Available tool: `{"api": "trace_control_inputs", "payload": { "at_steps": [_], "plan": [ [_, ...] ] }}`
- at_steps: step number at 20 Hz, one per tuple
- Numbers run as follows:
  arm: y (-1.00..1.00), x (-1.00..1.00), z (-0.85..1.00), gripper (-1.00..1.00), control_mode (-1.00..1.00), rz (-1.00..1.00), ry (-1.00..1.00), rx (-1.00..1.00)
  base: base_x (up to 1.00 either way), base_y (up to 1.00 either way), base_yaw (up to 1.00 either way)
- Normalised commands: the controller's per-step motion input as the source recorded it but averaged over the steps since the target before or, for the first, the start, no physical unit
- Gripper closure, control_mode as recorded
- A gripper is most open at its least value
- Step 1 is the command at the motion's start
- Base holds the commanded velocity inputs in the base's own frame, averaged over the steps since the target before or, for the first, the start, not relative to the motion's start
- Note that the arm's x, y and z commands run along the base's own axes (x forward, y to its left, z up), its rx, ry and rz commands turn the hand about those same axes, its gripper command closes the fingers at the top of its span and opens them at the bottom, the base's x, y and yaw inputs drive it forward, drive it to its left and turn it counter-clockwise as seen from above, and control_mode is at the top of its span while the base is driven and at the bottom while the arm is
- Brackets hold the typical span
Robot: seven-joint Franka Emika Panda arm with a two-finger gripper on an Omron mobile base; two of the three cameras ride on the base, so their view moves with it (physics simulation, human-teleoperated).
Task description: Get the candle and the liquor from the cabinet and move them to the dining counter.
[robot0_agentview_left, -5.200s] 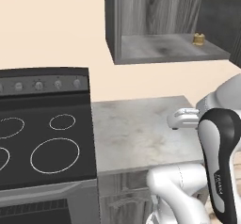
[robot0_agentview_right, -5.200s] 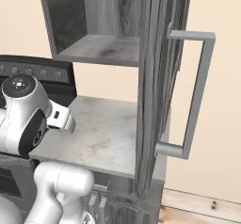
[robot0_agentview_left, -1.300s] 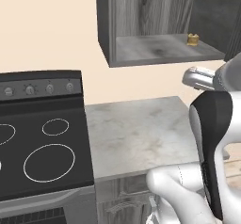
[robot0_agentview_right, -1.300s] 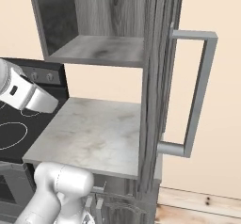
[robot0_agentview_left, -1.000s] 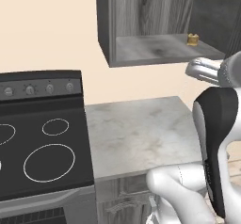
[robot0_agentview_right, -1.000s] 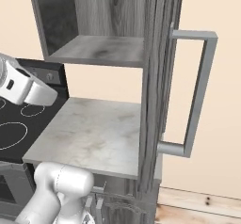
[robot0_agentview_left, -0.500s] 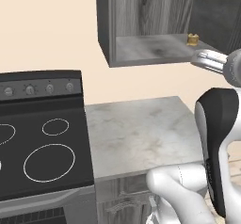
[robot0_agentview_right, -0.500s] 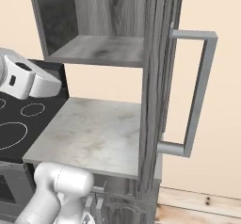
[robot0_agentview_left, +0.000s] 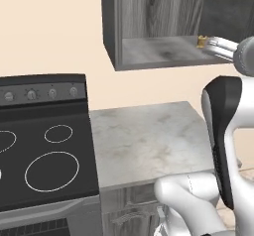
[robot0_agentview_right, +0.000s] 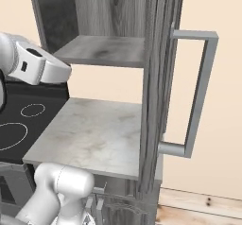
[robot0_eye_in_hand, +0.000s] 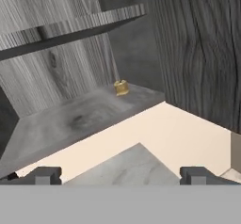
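Candle (robot0_eye_in_hand: pixel 121 87): small gold stub at the far right corner of the cabinet (robot0_agentview_left: pixel 149 51) shelf. We judge it light, rigid, slick-sided; best pinched across its sides. Gripper (robot0_eye_in_hand: pixel 120 175) raised level with the shelf's front edge, aimed inward, fingers spread wide, holding nothing.

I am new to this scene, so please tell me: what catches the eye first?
The open dark grey wood-grain wall cabinet dominates, with a small golden candle on its shelf. The white arm's open pincer points toward that candle. Below lie a small marbled worktop and a black stove.
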Motion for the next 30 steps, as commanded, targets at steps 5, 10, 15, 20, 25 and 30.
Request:
{"api": "trace_control_inputs", "payload": {
  "at_steps": [5,10,15,20,25,30],
  "plan": [
    [-0.2,0.35,0.11,-1.0,-1.0,-0.13,0.02,0.0,0.0,0.0,0.0],
    [-0.31,0.43,0.0,-1.0,-1.0,-0.08,0.0,0.0,0.0,0.0,0.0],
    [-0.24,0.45,0.0,-1.0,-1.0,-0.01,0.03,0.0,0.0,0.0,0.0],
    [-0.15,0.38,-0.08,-1.0,-1.0,0.03,0.0,0.0,0.0,0.0,0.0],
    [-0.08,0.38,-0.11,-1.0,-1.0,0.0,0.05,0.0,0.0,0.0,0.0],
    [-0.03,0.34,-0.17,-1.0,-1.0,0.0,0.0,-0.01,0.0,0.0,0.0]
  ]
}}
